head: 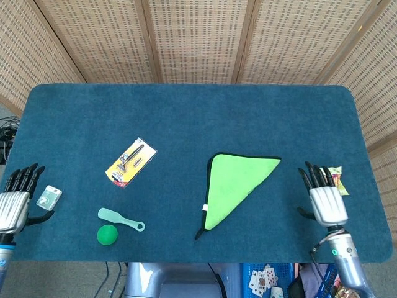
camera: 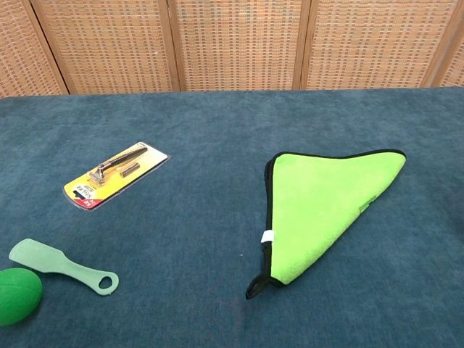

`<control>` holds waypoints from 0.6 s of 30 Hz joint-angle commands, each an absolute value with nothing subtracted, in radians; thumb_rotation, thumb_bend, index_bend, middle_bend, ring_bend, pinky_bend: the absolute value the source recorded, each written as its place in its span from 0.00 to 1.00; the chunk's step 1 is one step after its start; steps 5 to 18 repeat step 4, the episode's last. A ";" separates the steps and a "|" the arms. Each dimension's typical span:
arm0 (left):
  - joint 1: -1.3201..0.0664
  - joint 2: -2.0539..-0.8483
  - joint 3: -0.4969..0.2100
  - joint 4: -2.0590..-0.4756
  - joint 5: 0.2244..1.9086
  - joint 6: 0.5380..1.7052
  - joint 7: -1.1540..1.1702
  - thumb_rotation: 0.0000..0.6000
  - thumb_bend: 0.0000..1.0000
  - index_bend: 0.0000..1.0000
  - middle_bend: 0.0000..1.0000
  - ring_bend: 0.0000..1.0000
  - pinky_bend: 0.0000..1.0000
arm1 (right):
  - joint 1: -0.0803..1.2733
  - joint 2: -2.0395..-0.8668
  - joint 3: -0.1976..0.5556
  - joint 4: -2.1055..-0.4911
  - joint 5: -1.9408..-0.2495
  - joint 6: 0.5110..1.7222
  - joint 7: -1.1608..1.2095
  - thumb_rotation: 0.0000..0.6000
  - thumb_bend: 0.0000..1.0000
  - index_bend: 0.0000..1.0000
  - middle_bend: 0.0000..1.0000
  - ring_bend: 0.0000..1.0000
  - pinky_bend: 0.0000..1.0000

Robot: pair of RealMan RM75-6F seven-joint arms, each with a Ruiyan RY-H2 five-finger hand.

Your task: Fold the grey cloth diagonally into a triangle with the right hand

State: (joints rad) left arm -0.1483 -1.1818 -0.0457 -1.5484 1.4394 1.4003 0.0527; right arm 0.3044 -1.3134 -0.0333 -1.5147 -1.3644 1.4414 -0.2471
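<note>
the cloth point(head: 232, 186) lies folded in a triangle mid-counter point(head: 186, 112), green face up. our right hand point(head: 325, 198) hangs near the counter's edge, fingers spread, holding nothing; left hand point(head: 15, 202) likewise. we judge the fold complete: park clear, check edges align.

Folded cloth point(head: 236, 186) lies right of table centre. Razor pack point(head: 131, 162) lies well to its left; scoop point(head: 120, 219) and ball point(head: 107, 234) sit nearer the front edge, just apart. Snack packet point(head: 335, 178) lies far right, beside the right hand point(head: 325, 200). Left hand point(head: 15, 198) rests beside a small packet point(head: 48, 196).
</note>
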 commanded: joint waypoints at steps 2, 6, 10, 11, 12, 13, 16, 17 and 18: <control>-0.143 -1.188 -0.039 -1.557 1.454 1.415 0.075 1.00 0.06 0.00 0.00 0.00 0.00 | 0.217 -1.280 -0.085 -1.494 -1.425 1.521 -0.181 1.00 0.12 0.04 0.00 0.00 0.00; -0.142 -1.191 -0.038 -1.558 1.457 1.419 0.082 1.00 0.06 0.00 0.00 0.00 0.00 | 0.200 -1.280 -0.090 -1.481 -1.430 1.528 -0.173 1.00 0.11 0.02 0.00 0.00 0.00; -0.142 -1.191 -0.038 -1.558 1.457 1.419 0.082 1.00 0.06 0.00 0.00 0.00 0.00 | 0.200 -1.280 -0.090 -1.481 -1.430 1.528 -0.173 1.00 0.11 0.02 0.00 0.00 0.00; -0.142 -1.191 -0.038 -1.558 1.457 1.419 0.082 1.00 0.06 0.00 0.00 0.00 0.00 | 0.200 -1.280 -0.090 -1.481 -1.430 1.528 -0.173 1.00 0.11 0.02 0.00 0.00 0.00; -0.142 -1.191 -0.038 -1.558 1.457 1.419 0.082 1.00 0.06 0.00 0.00 0.00 0.00 | 0.200 -1.280 -0.090 -1.481 -1.430 1.528 -0.173 1.00 0.11 0.02 0.00 0.00 0.00; -0.142 -1.191 -0.038 -1.558 1.457 1.419 0.082 1.00 0.06 0.00 0.00 0.00 0.00 | 0.200 -1.280 -0.090 -1.481 -1.430 1.528 -0.173 1.00 0.11 0.02 0.00 0.00 0.00; -0.142 -1.191 -0.038 -1.558 1.457 1.419 0.082 1.00 0.06 0.00 0.00 0.00 0.00 | 0.200 -1.280 -0.090 -1.481 -1.430 1.528 -0.173 1.00 0.11 0.02 0.00 0.00 0.00; -0.142 -1.191 -0.038 -1.558 1.457 1.419 0.082 1.00 0.06 0.00 0.00 0.00 0.00 | 0.200 -1.280 -0.090 -1.481 -1.430 1.528 -0.173 1.00 0.11 0.02 0.00 0.00 0.00; -0.142 -1.191 -0.038 -1.558 1.457 1.419 0.082 1.00 0.06 0.00 0.00 0.00 0.00 | 0.200 -1.280 -0.090 -1.481 -1.430 1.528 -0.173 1.00 0.11 0.02 0.00 0.00 0.00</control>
